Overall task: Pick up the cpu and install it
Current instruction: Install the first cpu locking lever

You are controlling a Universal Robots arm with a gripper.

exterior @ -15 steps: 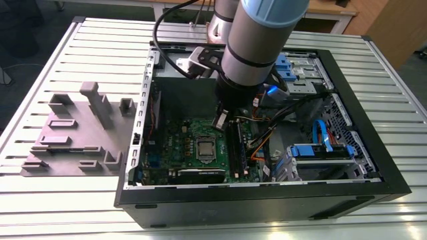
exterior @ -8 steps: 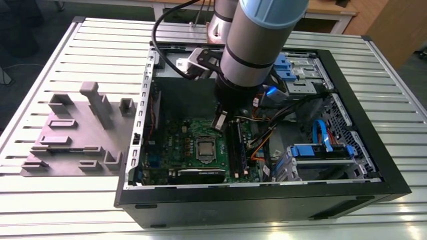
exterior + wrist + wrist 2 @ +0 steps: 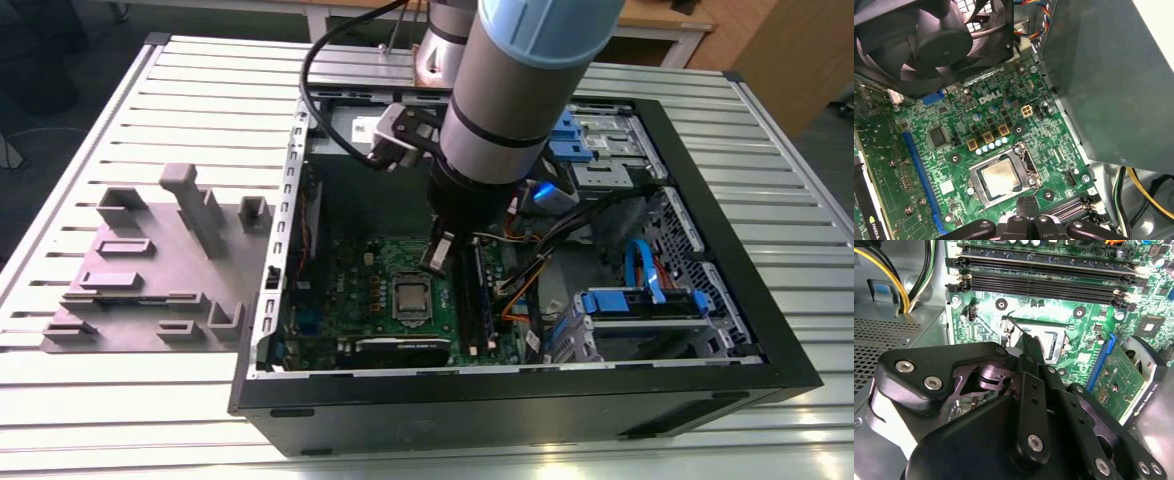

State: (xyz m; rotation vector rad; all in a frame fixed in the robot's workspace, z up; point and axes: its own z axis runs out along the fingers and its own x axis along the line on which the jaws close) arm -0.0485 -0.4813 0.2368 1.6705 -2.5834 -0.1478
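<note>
My gripper [image 3: 1026, 207] hangs inside the computer case [image 3: 721, 250] just above the motherboard [image 3: 954, 165], fingers closed on nothing, while the cpu [image 3: 1000, 178] already sits in its socket frame [image 3: 1024, 160] mid-board, just beside my fingertips.

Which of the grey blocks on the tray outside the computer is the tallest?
The tallest grey block stands near the middle of the grey tray, on the exterior view's left; its neighbours are all clearly shorter.
</note>
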